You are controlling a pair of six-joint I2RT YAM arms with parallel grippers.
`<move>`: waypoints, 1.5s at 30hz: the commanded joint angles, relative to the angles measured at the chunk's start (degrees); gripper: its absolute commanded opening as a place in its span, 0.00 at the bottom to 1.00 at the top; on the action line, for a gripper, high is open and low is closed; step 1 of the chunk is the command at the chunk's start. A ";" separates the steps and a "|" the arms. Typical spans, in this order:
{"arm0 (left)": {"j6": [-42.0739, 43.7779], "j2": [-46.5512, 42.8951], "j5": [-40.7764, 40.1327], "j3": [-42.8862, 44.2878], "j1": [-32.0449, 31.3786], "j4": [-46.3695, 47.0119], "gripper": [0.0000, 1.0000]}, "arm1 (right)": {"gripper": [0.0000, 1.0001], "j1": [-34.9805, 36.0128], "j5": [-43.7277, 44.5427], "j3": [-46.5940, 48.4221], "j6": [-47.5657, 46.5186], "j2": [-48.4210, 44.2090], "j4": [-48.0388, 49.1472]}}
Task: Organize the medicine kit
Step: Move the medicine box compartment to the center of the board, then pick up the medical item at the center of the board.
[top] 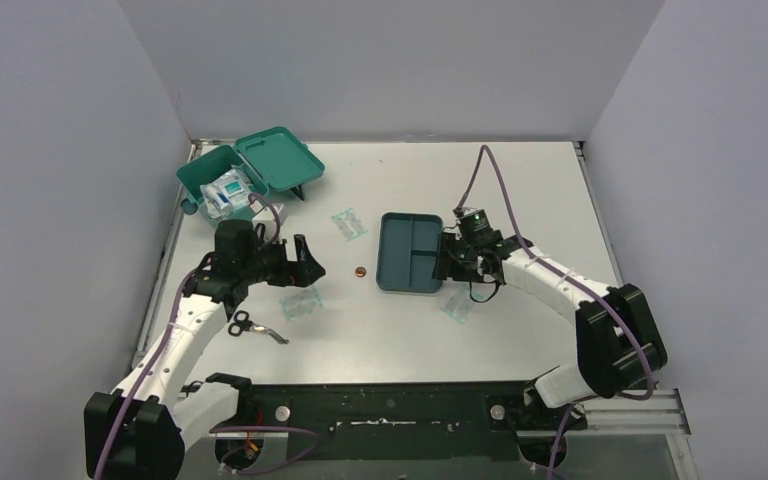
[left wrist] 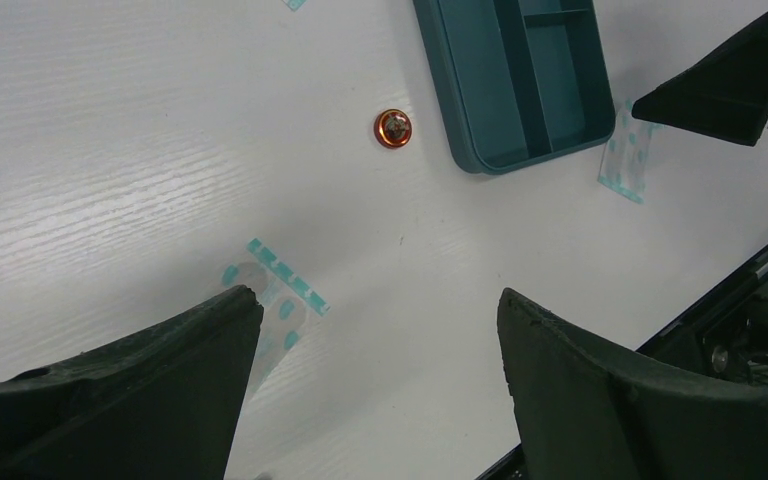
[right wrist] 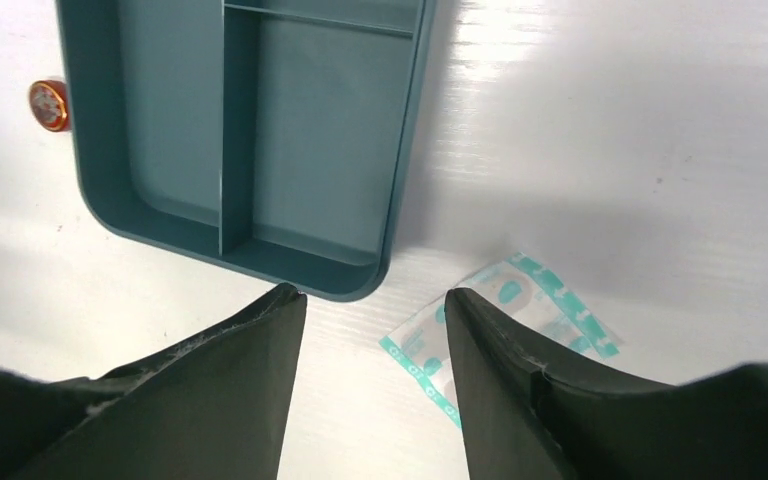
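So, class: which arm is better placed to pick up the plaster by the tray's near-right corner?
Right: the right end effector hangs open over that plaster; the left end effector is across the table.

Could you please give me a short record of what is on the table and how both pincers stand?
kit: far left, lid open, white packets inside
tray: centre, empty, apart from the kit
plasters: three loose on the table, one between kit and tray, one by each pincer
orange disc: just left of the tray
scissors: near left
left pincer: open, holding nothing
right pincer: open, holding nothing
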 commanded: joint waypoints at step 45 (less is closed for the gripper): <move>1.14 -2.97 2.16 -0.30 -2.12 2.90 0.84 | 0.37 -0.79 20.44 25.94 46.46 17.14 -38.83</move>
